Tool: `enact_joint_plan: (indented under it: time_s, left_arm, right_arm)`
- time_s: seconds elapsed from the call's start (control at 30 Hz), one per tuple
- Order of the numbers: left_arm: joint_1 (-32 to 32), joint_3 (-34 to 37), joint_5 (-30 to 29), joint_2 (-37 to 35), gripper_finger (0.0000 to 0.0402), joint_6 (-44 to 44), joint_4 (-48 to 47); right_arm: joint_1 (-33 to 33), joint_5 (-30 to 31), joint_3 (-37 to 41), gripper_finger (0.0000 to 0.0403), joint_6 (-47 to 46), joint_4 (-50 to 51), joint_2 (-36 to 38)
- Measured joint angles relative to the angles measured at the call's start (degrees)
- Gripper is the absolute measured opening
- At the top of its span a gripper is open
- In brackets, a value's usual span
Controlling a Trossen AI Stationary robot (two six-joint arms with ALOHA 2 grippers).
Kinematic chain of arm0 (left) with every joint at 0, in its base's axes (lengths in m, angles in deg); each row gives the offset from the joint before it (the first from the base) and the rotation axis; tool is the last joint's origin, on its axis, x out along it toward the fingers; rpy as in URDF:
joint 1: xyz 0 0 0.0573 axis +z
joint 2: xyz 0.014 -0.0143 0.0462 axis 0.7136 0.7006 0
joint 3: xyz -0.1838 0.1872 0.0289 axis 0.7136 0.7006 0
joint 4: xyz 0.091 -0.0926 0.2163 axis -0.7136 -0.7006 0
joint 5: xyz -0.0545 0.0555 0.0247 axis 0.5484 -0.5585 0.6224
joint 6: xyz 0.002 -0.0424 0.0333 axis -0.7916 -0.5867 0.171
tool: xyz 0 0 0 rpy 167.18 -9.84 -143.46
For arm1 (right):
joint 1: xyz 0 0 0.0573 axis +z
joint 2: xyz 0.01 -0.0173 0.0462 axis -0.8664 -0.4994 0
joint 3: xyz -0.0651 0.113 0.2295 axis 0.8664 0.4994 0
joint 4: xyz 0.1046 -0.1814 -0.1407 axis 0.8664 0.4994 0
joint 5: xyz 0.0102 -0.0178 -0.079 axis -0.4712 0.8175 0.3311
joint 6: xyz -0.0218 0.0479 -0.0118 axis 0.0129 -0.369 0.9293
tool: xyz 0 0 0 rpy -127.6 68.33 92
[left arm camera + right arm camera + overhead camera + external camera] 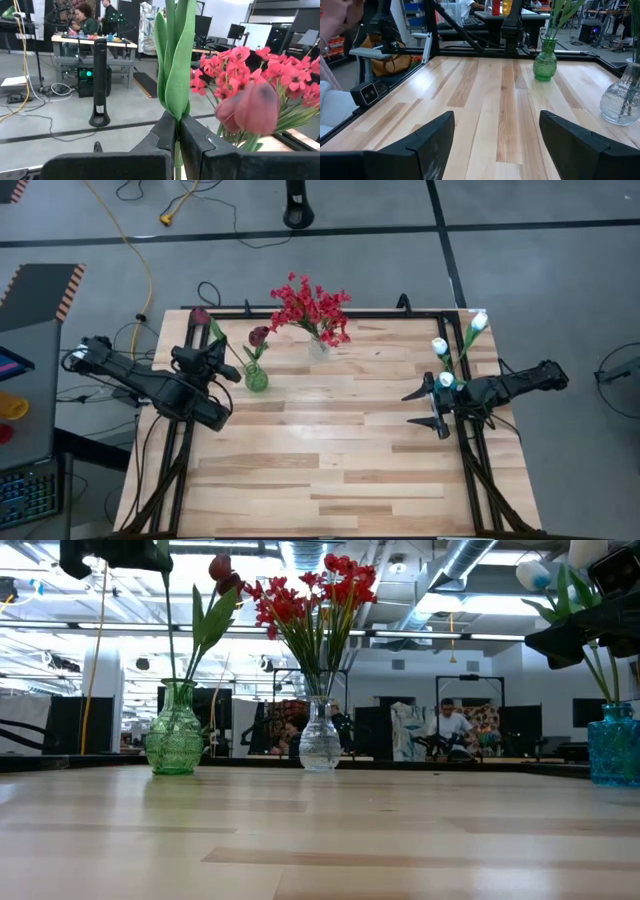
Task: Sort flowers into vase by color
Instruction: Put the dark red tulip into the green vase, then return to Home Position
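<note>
The left gripper (177, 131) is seen clamped on the green stem of a maroon tulip (201, 316), the stem's lower end inside the green vase (256, 378), with the bud tilted toward the table's far edge. A second maroon tulip (259, 335) is already stood in the green vase. Just right of the green vase, near the far edge of the wooden table (330, 470), the red sprays (312, 307) are gathered in a clear glass vase (320, 738). Well to the right of the green vase, across the table, the right gripper (422, 408) is held above the boards with its fingers apart and nothing between them. Beside it, white tulips (441, 347) are stood in a blue vase (613, 744) at the table's right side. Beyond the table, people are seen at workbenches in the room behind.
</note>
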Motion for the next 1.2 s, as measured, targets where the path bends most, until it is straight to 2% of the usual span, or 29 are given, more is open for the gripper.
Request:
enact_joint_plan:
  time_s: [0.17, 0.27, 0.73, 0.87, 1.2]
  left_arm:
    - [0.0, 0.8, 0.3, 0.0, 0.0003, 2.2, 1.7]
    - [0.0, 0.8, 0.4, 0.0, 0.002, 5.8, 4.1]
    - [-1.2, 0.8, 0.6, 0.0, 0.0163, 10.8, 4.6]
    - [-2.8, 0.8, 1.1, 0.0, 0.0173, 14.1, 4.6]
    - [-8.6, 0.3, 0.6, -1.4, 0.0174, 15.1, 4.0]
  right_arm:
    - [0.0, 0.0, 0.0, 0.0317, 0.0, 0.0, 0.0]
    - [0.0, 0.0, 0.0, 0.0317, 0.0, 0.0, 0.0]
    - [0.0, 0.0, 0.0, 0.0317, 0.0, 0.0, 0.0]
    - [0.0, 0.0, 0.0, 0.0317, 0.0, 0.0, 0.0]
    - [0.0, 0.0, 0.0, 0.0317, 0.0, 0.0, 0.0]
